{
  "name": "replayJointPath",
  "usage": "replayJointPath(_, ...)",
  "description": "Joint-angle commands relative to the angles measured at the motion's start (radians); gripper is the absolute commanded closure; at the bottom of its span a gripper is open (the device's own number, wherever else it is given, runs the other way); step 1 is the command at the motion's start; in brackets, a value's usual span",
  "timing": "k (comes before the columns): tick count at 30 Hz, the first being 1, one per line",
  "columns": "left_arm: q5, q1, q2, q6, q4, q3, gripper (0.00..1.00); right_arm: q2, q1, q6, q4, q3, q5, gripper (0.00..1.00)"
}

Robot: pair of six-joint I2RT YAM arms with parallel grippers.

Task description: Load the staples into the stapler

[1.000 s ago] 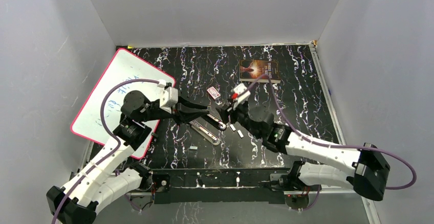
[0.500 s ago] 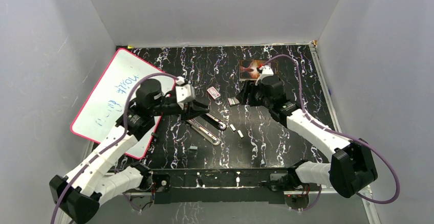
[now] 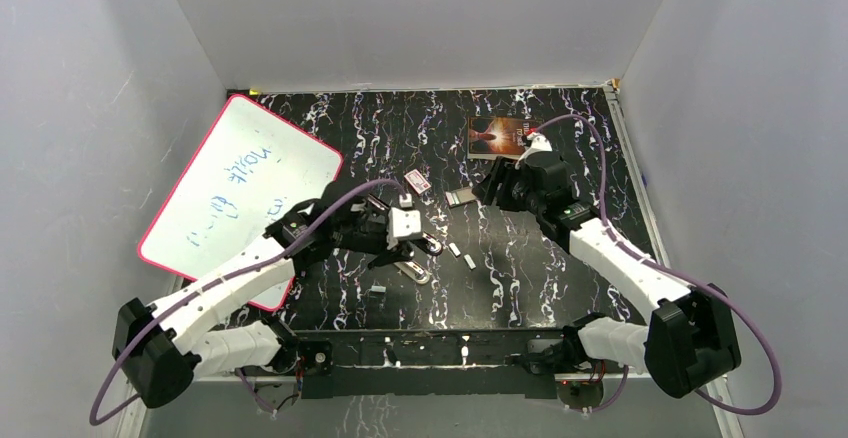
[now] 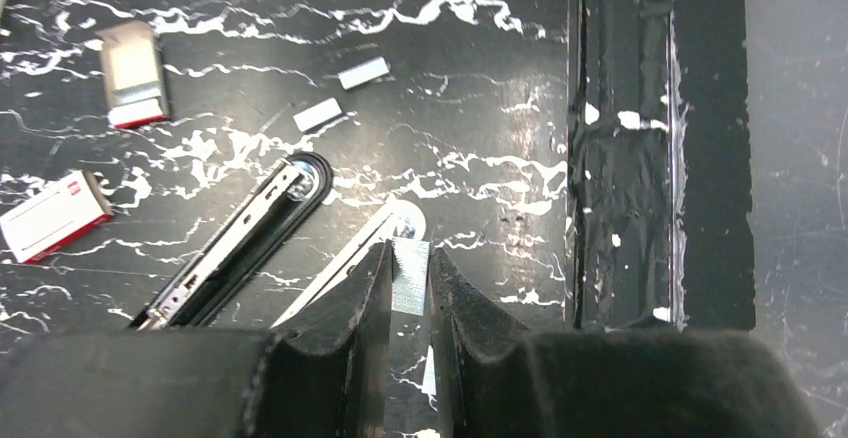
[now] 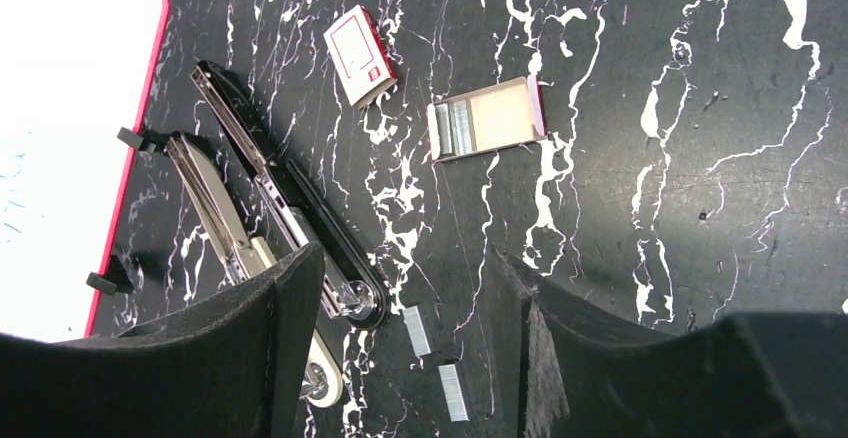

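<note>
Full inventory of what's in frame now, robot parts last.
staplers: 2, one black and silver, one cream and silver, swung open, centre
loose staple strips: 3, silvery, two lying by black stapler's end, one nearer front edge
held staple strip: 1, silvery, gripped over staplers
staple tray: 1, white-red, open, staples inside, beyond staplers
box sleeve: 1, white-red, beside tray
whiteboard: 1, white, pink rim, left
book: 1, dark cover, far side
left end effector: 1, black, shut on held staple strip
right end effector: 1, black, open, empty
</note>
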State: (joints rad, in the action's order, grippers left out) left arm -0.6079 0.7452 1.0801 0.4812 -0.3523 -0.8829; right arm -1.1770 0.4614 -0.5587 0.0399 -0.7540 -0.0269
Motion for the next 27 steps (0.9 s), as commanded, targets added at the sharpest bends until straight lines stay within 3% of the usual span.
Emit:
replayJointPath(1, 0.077, 0.088, 0.017, 0.079, -0.07, 0.022, 1.0, 0.044, -0.013, -0.029, -0.015, 0.009, 0.023, 0.32)
replayJointPath(11, 0.256, 0.241, 0.174, 0.168, -0.125, 0.032, 1.0, 0.074, -0.031, -0.041, 0.002, 0.02, 0.05, 0.32)
replayJointPath(27, 0.345, 0.279, 0.36, 0.254, -0.154, 0.01, 1.0, 0.064, -0.035, -0.043, -0.003, 0.036, 0.005, 0.32)
